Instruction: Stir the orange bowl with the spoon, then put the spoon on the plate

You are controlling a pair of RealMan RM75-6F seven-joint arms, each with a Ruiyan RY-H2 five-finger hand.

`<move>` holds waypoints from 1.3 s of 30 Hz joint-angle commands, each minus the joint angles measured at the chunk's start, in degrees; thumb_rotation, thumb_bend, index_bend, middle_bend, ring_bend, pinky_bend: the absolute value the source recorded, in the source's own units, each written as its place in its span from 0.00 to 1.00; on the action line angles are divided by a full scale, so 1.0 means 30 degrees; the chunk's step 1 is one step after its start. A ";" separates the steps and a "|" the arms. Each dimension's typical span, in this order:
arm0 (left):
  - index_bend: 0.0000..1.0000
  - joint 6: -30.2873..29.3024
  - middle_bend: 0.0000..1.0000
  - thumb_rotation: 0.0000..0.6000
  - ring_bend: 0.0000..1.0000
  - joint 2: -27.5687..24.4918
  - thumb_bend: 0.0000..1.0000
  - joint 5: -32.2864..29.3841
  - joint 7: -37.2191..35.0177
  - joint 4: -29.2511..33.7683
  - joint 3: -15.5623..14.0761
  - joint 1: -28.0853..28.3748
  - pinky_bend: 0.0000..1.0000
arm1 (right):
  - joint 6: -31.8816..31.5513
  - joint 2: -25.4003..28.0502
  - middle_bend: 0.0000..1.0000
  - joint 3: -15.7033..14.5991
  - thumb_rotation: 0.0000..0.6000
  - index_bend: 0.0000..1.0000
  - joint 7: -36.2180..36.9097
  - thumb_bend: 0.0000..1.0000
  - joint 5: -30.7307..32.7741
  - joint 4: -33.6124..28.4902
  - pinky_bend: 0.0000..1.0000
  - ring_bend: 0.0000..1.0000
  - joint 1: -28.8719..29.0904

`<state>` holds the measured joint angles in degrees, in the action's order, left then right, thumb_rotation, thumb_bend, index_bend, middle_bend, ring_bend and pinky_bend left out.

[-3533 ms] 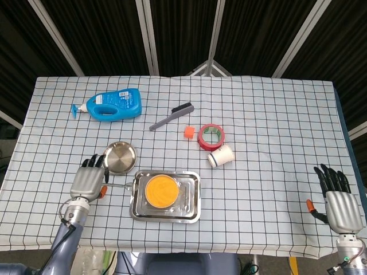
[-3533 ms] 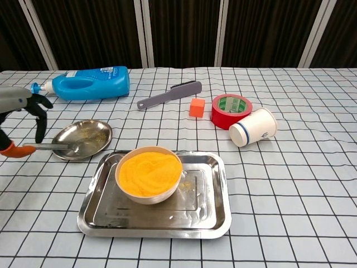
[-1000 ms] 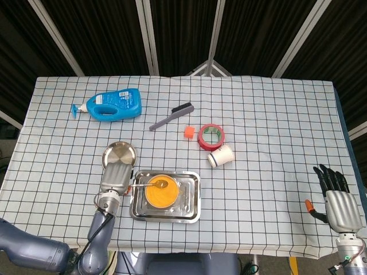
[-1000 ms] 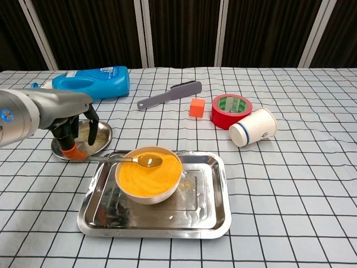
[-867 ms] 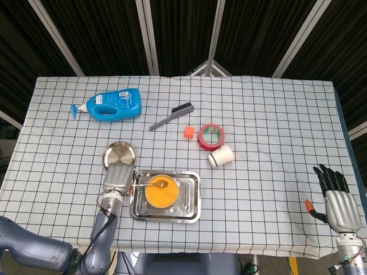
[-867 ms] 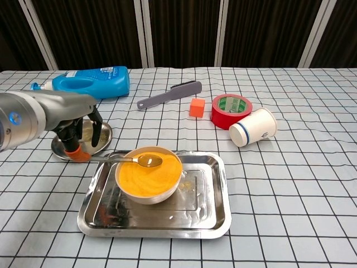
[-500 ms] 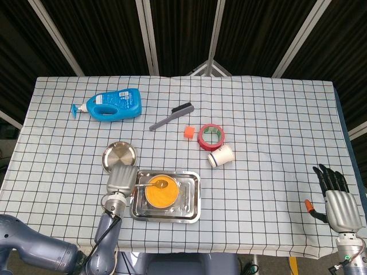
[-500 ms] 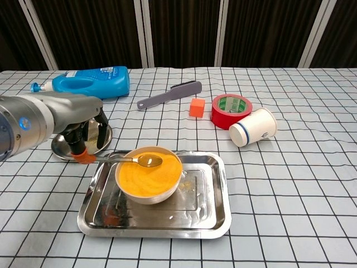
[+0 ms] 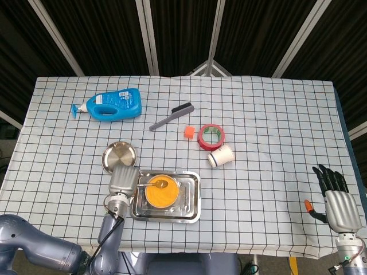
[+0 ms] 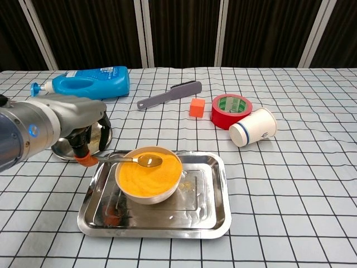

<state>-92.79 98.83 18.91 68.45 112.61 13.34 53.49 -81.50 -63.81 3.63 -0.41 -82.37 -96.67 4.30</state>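
Left robot hand [image 10: 83, 137] gripped spoon [image 10: 131, 159] by handle; spoon tip rested in orange bowl [image 10: 149, 174] on tray [image 10: 215, 215]. Stirring seemingly underway. Plate [image 9: 118, 156] awaited spoon. Right robot hand [image 9: 335, 200] idle, fingers apart.

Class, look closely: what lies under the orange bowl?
The orange bowl stands in a steel tray on the checked cloth. The tray floor beneath the bowl is covered.
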 commanded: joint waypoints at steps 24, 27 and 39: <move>0.54 0.0019 1.00 1.00 1.00 0.0607 0.54 -0.0145 0.0476 -0.0478 0.0086 -0.0019 1.00 | -0.0092 0.0060 0.00 0.0072 1.00 0.00 0.0179 0.39 0.0087 -0.0037 0.00 0.00 -0.0042; 0.54 0.0023 1.00 1.00 1.00 0.0598 0.55 -0.0046 0.0532 -0.0508 0.0017 -0.0030 1.00 | -0.0063 0.0077 0.00 0.0076 1.00 0.00 0.0187 0.39 0.0122 -0.0044 0.00 0.00 -0.0039; 0.57 0.0059 1.00 1.00 1.00 0.0376 0.55 0.0846 0.0317 -0.0498 -0.0201 -0.0179 1.00 | -0.0080 0.0077 0.00 0.0093 1.00 0.00 0.0210 0.39 0.0139 -0.0048 0.00 0.00 -0.0047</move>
<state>-92.63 100.05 21.25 69.53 111.06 12.78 53.01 -81.75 -63.58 3.91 0.21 -81.97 -96.82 4.16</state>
